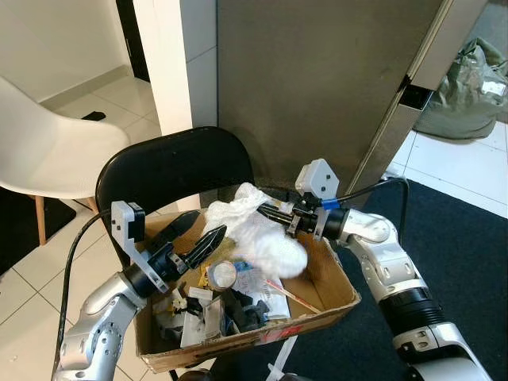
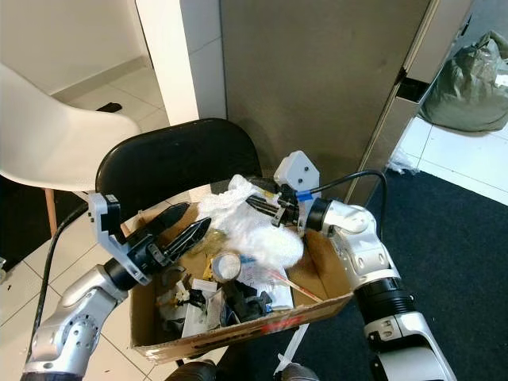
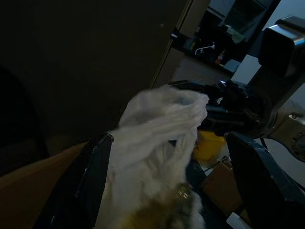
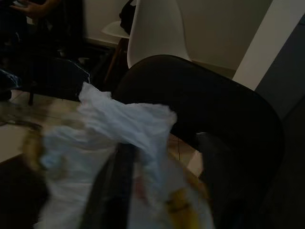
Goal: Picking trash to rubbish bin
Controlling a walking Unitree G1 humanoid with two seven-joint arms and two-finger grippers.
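The right gripper (image 1: 268, 210) has its jaws apart and a white plastic bag (image 1: 258, 230) draped over one finger above a trash-filled cardboard box (image 1: 333, 278). The left gripper (image 1: 194, 236) hovers just beside the bag, jaws apart. The box sits on a black chair (image 1: 171, 171).

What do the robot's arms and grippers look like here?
Both arms are jointed silver shells with black bands. The left gripper and right gripper each have long black fingers and a pale grey camera housing; a black cable trails from each, and the right wrist has a blue marking.
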